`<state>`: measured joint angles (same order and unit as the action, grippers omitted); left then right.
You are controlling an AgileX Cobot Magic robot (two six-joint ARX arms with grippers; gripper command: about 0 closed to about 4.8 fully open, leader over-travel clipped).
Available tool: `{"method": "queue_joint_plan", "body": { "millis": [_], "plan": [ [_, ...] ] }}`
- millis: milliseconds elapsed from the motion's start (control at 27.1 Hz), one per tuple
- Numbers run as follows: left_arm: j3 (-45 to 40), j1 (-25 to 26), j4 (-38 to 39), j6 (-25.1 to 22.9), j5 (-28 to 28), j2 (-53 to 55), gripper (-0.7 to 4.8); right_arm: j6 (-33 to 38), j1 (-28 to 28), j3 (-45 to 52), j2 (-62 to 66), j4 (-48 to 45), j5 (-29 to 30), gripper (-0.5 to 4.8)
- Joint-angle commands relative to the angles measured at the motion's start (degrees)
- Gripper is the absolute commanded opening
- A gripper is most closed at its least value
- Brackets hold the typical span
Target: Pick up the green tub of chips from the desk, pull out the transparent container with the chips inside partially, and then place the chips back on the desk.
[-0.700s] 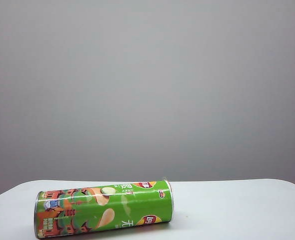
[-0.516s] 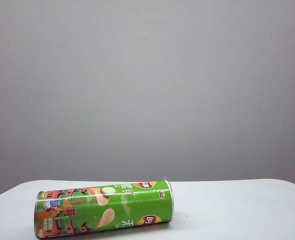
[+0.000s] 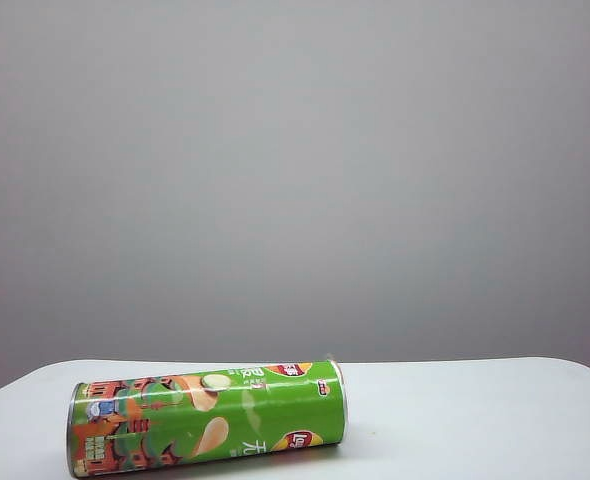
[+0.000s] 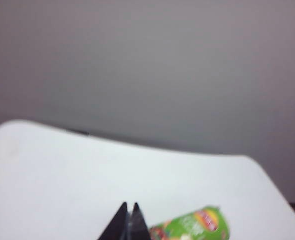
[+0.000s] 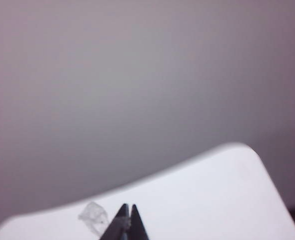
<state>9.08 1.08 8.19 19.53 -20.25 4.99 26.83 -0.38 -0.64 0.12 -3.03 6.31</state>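
The green tub of chips (image 3: 210, 418) lies on its side at the front left of the white desk (image 3: 475, 420), with its orange-red building art at the left end. Neither gripper shows in the exterior view. In the left wrist view my left gripper (image 4: 130, 205) is shut and holds nothing, its tips above the desk (image 4: 62, 170), a little short of the tub (image 4: 195, 226) and apart from it. My right gripper (image 5: 128, 205) is also shut and empty over the desk (image 5: 212, 200). The transparent container and the chips are hidden.
A small pale translucent patch (image 5: 92, 216) shows close to my right gripper's tips. The desk's rounded far corners (image 5: 242, 147) show in both wrist views, with a plain grey wall (image 3: 295, 180) behind.
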Motion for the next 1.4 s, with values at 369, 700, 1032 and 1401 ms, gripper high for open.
{"method": "queue_joint_plan", "body": {
  "millis": [369, 700, 1032, 1401],
  "plan": [
    [18.7, 0.1, 7.1, -17.1, 1.6, 9.7, -0.05, 3.4, 0.0, -14.6, 11.1, 3.3, -6.2, -0.06],
    [35.2, 0.0, 14.8, -34.4, -2.3, 33.9, 0.08, -5.7, -0.1, -29.0, 36.2, 4.0, 5.0, -0.06],
    [44.8, -5.1, 15.7, -40.2, -15.0, 57.9, 0.36, -8.8, -1.4, -43.6, 65.7, 4.9, 23.6, -0.06],
    [56.2, -18.8, 32.2, -60.3, 9.1, 81.6, 0.36, -27.8, -1.2, -50.3, 75.5, 9.3, 38.1, -0.06]
  ]
}}
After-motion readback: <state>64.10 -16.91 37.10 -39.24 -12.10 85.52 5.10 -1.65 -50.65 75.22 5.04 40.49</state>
